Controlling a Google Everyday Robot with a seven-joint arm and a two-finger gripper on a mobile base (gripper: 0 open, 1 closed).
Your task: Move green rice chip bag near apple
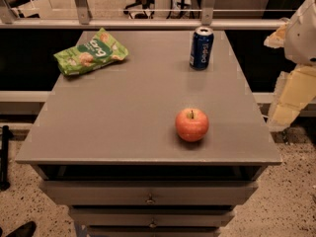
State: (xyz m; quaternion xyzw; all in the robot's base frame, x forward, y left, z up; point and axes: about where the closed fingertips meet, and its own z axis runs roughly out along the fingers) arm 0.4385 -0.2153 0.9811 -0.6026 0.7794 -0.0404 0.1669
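The green rice chip bag lies flat at the far left corner of the grey table top, a crinkly light-green bag with white lettering. The red-orange apple stands upright near the front right of the top, stem up. My gripper hangs off the table's right edge, level with the middle of the top. It is well away from the bag and to the right of the apple, and it holds nothing that I can see.
A blue soda can stands upright at the far right of the top. A metal railing runs behind the table. Drawers sit below the front edge. The speckled floor shows on both sides.
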